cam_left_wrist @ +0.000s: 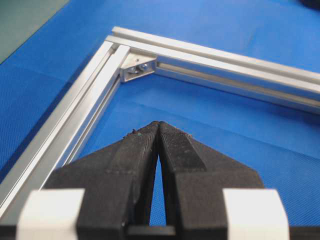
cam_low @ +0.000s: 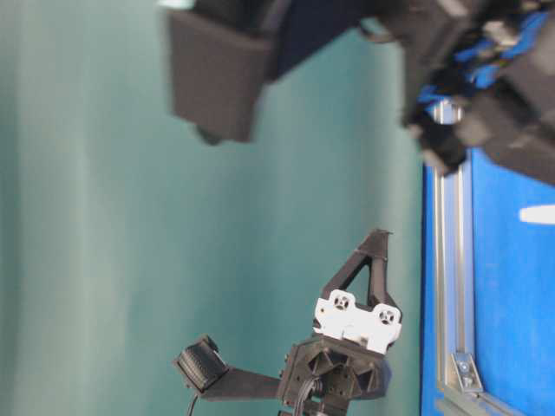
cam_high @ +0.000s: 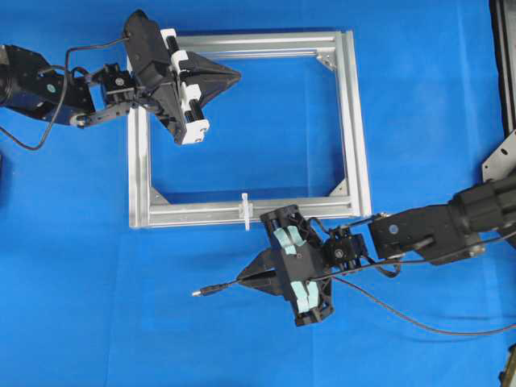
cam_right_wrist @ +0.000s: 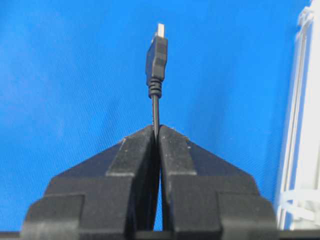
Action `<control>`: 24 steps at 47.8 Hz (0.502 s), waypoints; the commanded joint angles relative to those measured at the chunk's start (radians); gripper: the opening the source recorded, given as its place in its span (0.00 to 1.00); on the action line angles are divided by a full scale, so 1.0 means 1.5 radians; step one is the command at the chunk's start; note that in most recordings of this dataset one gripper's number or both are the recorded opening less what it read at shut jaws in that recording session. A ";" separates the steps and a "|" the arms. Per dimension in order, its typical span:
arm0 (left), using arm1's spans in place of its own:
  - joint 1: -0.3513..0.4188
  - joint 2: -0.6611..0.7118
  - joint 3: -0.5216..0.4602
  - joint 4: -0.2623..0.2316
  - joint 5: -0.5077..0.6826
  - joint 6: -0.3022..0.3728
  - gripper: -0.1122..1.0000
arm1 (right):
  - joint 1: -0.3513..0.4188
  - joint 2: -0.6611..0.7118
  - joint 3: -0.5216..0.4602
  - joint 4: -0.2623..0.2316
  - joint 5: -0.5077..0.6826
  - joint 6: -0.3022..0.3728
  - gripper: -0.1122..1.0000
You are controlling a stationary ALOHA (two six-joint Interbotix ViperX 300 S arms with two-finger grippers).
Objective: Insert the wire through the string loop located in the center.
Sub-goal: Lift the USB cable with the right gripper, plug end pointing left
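Two grippers show in the overhead view, and only one carries anything: our right gripper [cam_high: 244,280] is clamped on the wire [cam_high: 216,288], its fingers pressed together on the thin black cable a short way behind the plug, as the right wrist view confirms, where the plug [cam_right_wrist: 157,52] stands straight out beyond the fingertips with its small metal tip leading. Our left gripper [cam_high: 235,75] has its jaws pressed together on nothing and hangs over the far left corner of the aluminium frame [cam_high: 355,121], well apart from the work. The wire lies over the blue cloth [cam_high: 81,306] near the frame's near rail; its held end runs roughly left to right in the overhead view, plug pointing left, so its long axis sits about parallel to that rail. The string loop [cam_high: 246,211], a small white tie upright on the middle of the near rail, is near the gripper, on its far side. We judge the step in hand to be lining up the plug with the loop's opening. We cannot tell from these views which way that opening faces, so to do it well we would first settle that, then bring the plug tip level with the opening, keeping the grip close behind the plug so the free end does not droop, and advance slowly along the plug's own axis.
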 commanded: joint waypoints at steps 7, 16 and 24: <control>0.000 -0.021 -0.012 0.001 -0.004 0.000 0.10 | -0.001 -0.050 -0.016 0.001 0.033 0.001 0.08; 0.000 -0.021 -0.012 0.002 -0.004 0.000 0.10 | -0.001 -0.057 -0.017 0.001 0.039 0.001 0.08; 0.000 -0.021 -0.012 0.002 -0.004 0.000 0.10 | -0.001 -0.056 -0.017 0.001 0.039 0.001 0.08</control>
